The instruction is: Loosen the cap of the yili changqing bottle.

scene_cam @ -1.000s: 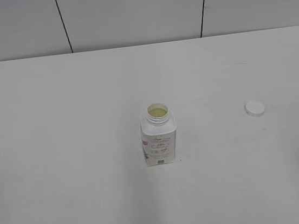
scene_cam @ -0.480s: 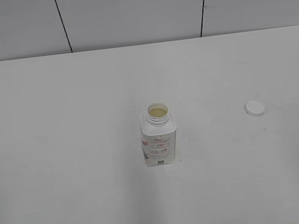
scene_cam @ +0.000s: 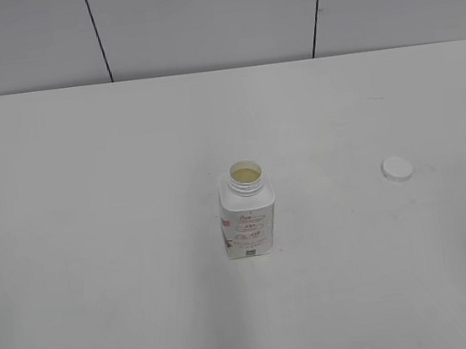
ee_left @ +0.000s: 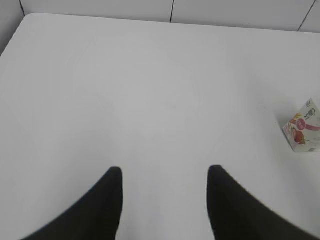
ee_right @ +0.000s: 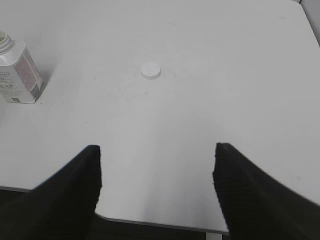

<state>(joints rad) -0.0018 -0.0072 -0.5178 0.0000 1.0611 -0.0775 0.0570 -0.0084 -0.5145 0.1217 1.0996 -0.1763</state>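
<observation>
The yili changqing bottle [scene_cam: 248, 211] stands upright in the middle of the white table, its neck open and a pale liquid showing inside. It also shows at the right edge of the left wrist view [ee_left: 302, 131] and at the top left of the right wrist view [ee_right: 16, 67]. The white cap [scene_cam: 396, 169] lies flat on the table to the bottle's right, apart from it; it shows in the right wrist view [ee_right: 150, 70] too. My left gripper [ee_left: 164, 172] is open and empty, far left of the bottle. My right gripper [ee_right: 156, 152] is open and empty over the table's front edge.
The white table [scene_cam: 97, 242] runs back to a grey panelled wall [scene_cam: 197, 17]. Its front edge [ee_right: 150, 222] lies under my right gripper. Neither arm shows in the exterior view.
</observation>
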